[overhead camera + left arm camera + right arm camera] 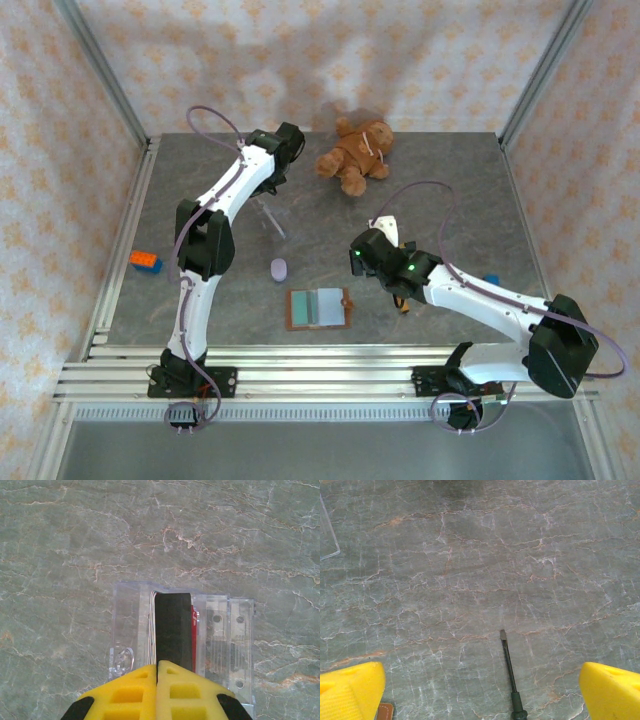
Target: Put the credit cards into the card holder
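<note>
Left pincer [157,669] pinching dark credit card [173,625], right pincer [481,676] wide — veined grey tabletop [470,555], floral walls [330,60]

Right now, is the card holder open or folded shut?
Open. The card holder lies spread flat, its pale inner pockets facing up with the brown edge around them.

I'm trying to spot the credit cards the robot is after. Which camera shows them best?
Left wrist view: the credit cards stand on edge in a clear rack, close up, the left gripper shut on the dark one. From the top, that rack is a faint glint by the left arm, cards too small to tell.
</note>
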